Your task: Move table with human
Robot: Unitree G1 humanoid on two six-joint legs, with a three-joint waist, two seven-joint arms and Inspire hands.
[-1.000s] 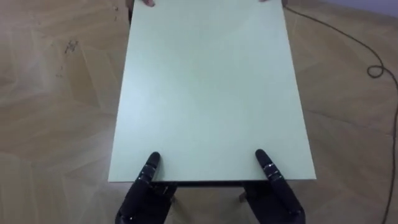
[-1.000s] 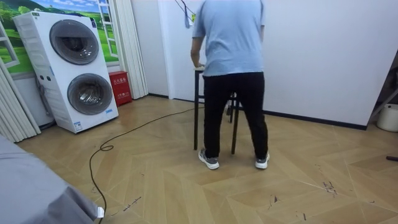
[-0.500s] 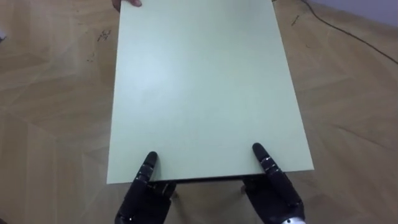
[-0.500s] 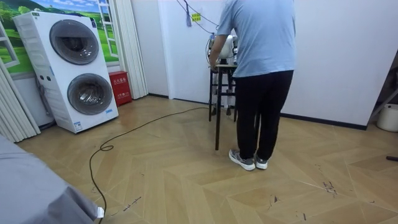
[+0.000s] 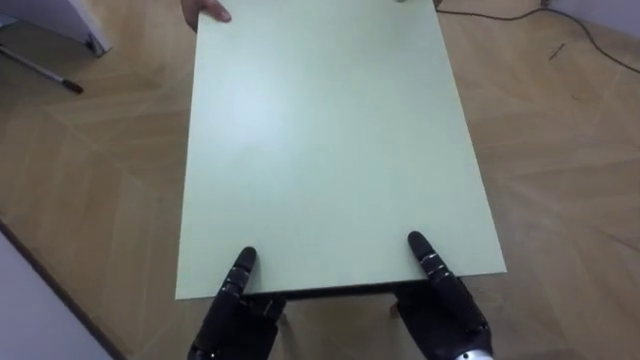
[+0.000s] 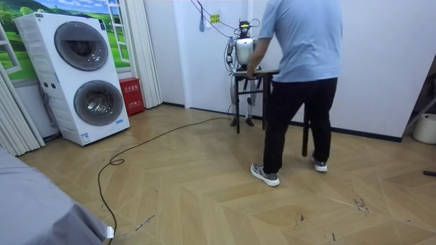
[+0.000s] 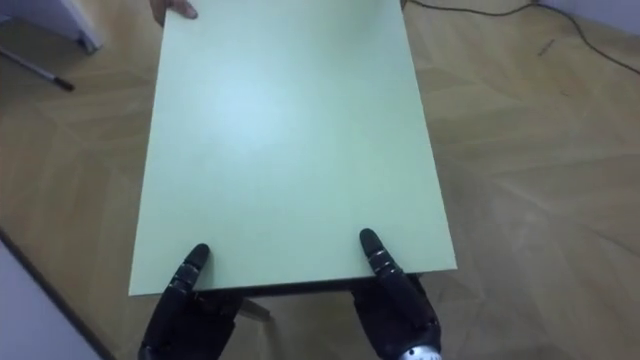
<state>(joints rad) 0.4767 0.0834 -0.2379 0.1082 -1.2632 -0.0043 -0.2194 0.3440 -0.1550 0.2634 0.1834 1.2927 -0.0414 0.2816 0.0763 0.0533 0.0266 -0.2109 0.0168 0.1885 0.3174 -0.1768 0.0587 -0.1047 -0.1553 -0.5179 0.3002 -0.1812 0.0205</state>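
Table (image 5: 330, 140) carried jointly: left hand (image 5: 235, 318) and right hand (image 5: 445, 308) pinch its near edge, thumbs on top, to bear its weight; a person's hand (image 5: 205, 10) holds the far corner.

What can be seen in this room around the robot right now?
table: one, pale green top, dark legs, between robot and person
floor: one, light wood, under everything
washing machines: two, white, stacked at the room view's left
box: one, red, on the floor beside the washing machines
person: one, blue shirt, black trousers, at the table's far end
person's hand: one, on the tabletop's far left corner
left hand: one, black, at the table's near edge
right hand: one, black, at the table's near edge
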